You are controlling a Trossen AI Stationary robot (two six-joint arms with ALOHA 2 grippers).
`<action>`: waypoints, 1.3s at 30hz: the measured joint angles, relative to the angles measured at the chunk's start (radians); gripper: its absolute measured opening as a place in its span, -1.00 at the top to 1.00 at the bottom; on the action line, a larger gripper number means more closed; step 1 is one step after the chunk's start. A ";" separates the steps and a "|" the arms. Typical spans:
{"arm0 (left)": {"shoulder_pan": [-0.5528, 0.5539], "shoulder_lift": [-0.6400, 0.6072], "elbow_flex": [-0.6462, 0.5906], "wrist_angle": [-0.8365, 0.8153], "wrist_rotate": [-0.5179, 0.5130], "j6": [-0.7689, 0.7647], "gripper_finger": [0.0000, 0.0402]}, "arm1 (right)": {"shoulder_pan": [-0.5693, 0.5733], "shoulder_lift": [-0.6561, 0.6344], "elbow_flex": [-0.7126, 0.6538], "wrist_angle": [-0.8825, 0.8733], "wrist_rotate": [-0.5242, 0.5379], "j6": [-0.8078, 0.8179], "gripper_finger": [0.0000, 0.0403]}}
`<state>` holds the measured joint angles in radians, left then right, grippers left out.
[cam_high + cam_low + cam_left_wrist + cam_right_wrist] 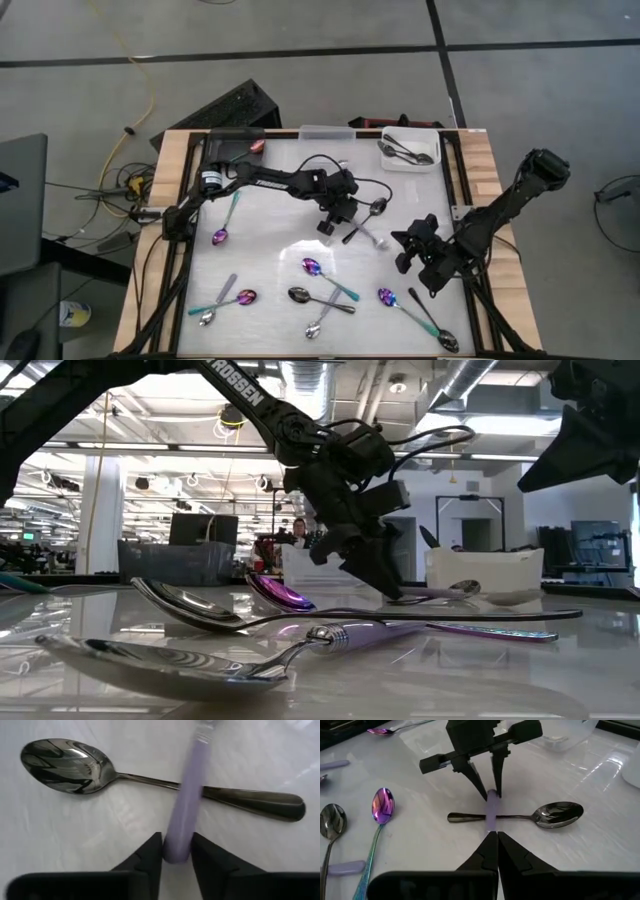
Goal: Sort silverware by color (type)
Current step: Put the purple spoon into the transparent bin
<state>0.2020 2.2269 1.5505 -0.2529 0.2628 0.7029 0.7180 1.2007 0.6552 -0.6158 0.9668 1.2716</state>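
Note:
A lilac-handled spoon (187,795) lies near the table's middle, its handle crossing over a dark spoon (150,782) that lies flat on the white tabletop. My left gripper (177,845) reaches down from the far left and is closed on that handle's free end; the right wrist view also shows this gripper (491,794). My right gripper (497,837) hangs shut above the table a little to the right of the two spoons (372,212), holding nothing. The lilac spoon's bowl is visible in the high view. My left gripper pinches the free end of the lilac handle (176,851) between its two fingers, one on each long side. The fingers slant down from the table's far left and lie in line with the handle. The handle rests across the dark spoon's stem (192,787).
A white bin (432,150) at the far right holds silver spoons; a clear bin (325,131) stands beside it. Loose spoons lie at the left (222,235), near left (245,297), near middle (300,295) and near right (385,296).

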 joint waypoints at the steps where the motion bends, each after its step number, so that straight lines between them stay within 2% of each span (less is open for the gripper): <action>1: 0.000 0.000 0.000 -0.002 0.001 -0.003 0.70 | 0.001 0.000 0.000 0.002 0.000 0.000 0.88; 5: -0.001 -0.001 0.000 -0.011 0.001 -0.017 0.93 | 0.001 0.000 0.000 0.009 0.000 0.000 0.88; 15: -0.003 -0.054 -0.003 -0.114 -0.014 -0.029 0.95 | 0.001 0.000 0.000 0.028 -0.019 -0.040 0.88; 23: 0.049 -0.249 -0.002 -0.232 -0.006 -0.030 0.95 | 0.001 0.000 0.000 0.026 -0.019 -0.059 0.88; 29: 0.193 -0.390 -0.002 -0.365 -0.040 -0.065 0.95 | 0.001 0.000 0.000 0.030 -0.022 -0.075 0.88; 31: 0.252 -0.410 -0.002 -0.368 -0.088 -0.090 0.95 | 0.001 0.000 0.000 0.029 -0.022 -0.079 0.88; 34: 0.342 -0.409 -0.002 -0.361 -0.168 -0.107 0.95 | 0.001 0.000 0.000 0.029 -0.022 -0.108 0.88; 39: 0.449 -0.327 -0.002 -0.325 -0.189 -0.129 0.95 | 0.001 0.000 0.000 0.033 -0.021 -0.130 0.88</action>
<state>0.6513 1.8997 1.5485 -0.5777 0.0734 0.5743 0.7193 1.2003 0.6556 -0.5831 0.9455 1.1419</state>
